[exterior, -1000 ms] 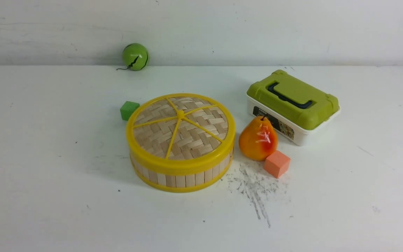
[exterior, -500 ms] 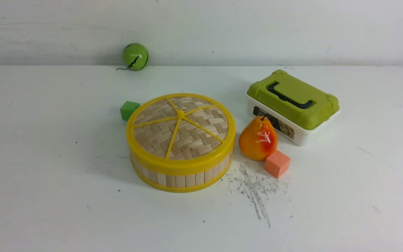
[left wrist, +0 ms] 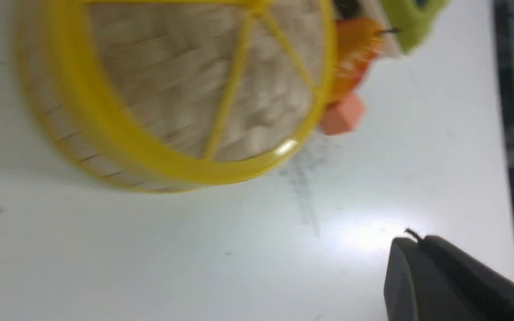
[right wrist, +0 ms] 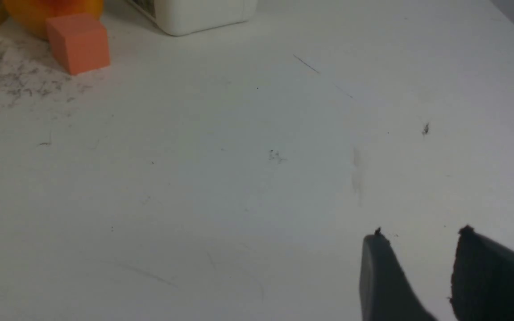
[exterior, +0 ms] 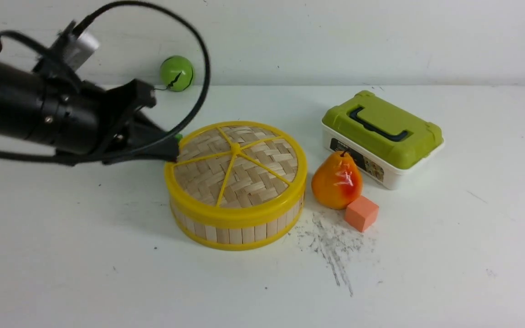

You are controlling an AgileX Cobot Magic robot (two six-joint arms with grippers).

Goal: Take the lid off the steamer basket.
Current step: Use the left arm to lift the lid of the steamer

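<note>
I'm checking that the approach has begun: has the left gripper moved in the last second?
Yes. The left gripper, absent from the front view before, has swung in from the left to the left rim of the lid.

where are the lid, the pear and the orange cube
lid (exterior: 244, 171): front view, woven top near its middle
pear (exterior: 335, 182): front view, middle of its body
orange cube (exterior: 361, 212): front view, centre of the cube

From the front we look from a raised spot across the surface (exterior: 62, 255) toward its far edge, at middling range. Our left wrist view sits close above the lid (left wrist: 185, 89), and our right wrist view sits low over the surface. All three share the orange cube (exterior: 361, 213).
</note>
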